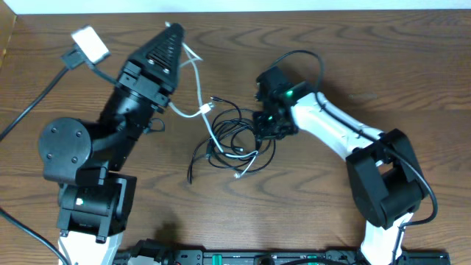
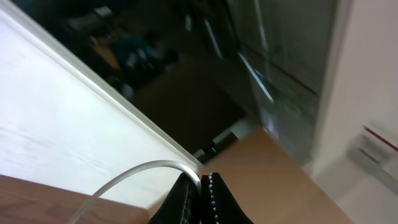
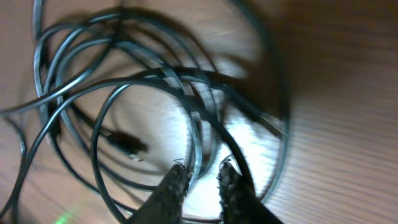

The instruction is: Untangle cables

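In the middle of the brown wooden table (image 1: 353,51), a loose tangle of two thin black cables (image 1: 234,138), looped over one another, with loose ends trailing toward the near edge. From the far side down into those loops, a short thin white cable (image 1: 197,77), mixed in among the black strands at its lower stretch.

Left end effector (image 1: 174,31) near the far edge, clenched tight on the upper part of the white cable. In the left wrist view, white cable (image 2: 137,171) curving in from the left and ending between the pressed-together black fingers (image 2: 214,193).

Right end effector (image 1: 263,126) over the right side of the tangle, pointed down. In the right wrist view, released, with fingertips (image 3: 177,186) a narrow gap apart. Black cables (image 3: 124,93) crossing just at the tips, nothing visibly pinched. Among the loops there, a small black plug end (image 3: 129,146).

Near the far-left corner, well apart from the tangle, a white rectangular block (image 1: 90,44).
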`<state>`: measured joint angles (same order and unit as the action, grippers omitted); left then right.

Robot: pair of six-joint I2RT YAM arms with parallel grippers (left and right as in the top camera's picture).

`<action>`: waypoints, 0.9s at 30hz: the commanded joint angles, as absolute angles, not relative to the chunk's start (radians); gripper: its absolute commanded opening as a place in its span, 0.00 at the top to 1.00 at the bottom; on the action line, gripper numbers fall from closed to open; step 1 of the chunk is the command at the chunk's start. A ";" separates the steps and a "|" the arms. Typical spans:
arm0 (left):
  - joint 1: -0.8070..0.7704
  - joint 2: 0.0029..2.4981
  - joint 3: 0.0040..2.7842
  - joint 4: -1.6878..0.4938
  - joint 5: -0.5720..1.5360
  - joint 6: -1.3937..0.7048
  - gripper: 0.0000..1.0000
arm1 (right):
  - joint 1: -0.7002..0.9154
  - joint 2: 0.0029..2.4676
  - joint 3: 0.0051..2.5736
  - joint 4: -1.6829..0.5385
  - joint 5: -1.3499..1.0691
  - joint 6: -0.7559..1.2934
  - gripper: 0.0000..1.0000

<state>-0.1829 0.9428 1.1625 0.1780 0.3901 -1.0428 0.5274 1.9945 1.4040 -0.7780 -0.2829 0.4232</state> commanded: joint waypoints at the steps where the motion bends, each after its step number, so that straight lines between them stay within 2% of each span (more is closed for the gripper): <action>1: -0.135 0.937 1.179 0.159 0.296 -1.022 0.92 | 0.496 1.986 1.404 -0.794 -0.260 0.395 0.85; 5: -0.082 0.938 1.179 0.138 0.204 -1.022 0.92 | 0.482 1.986 1.404 -0.805 -0.252 0.395 0.86; 7: -0.042 0.938 1.179 0.136 0.188 -1.022 0.93 | 0.473 1.985 1.404 -0.818 -0.230 0.394 0.94; 9: -0.007 0.938 1.179 0.135 0.166 -1.021 0.93 | 0.467 1.982 1.404 -0.836 -0.200 0.395 0.94; 13: 0.088 0.938 1.179 0.134 0.102 -1.014 0.92 | 0.455 1.965 1.404 -0.876 -0.131 0.387 0.89; 18: 0.203 0.938 1.179 0.100 0.117 -1.015 0.92 | 0.443 1.906 1.404 -0.902 -0.110 0.387 0.87; 25: 0.262 0.938 1.179 0.045 0.145 -1.015 0.93 | 0.438 1.740 1.404 -0.912 -0.079 0.365 0.82; 27: 0.285 0.938 1.179 -0.006 0.139 -1.015 0.93 | 0.438 1.683 1.404 -0.929 -0.045 0.366 0.78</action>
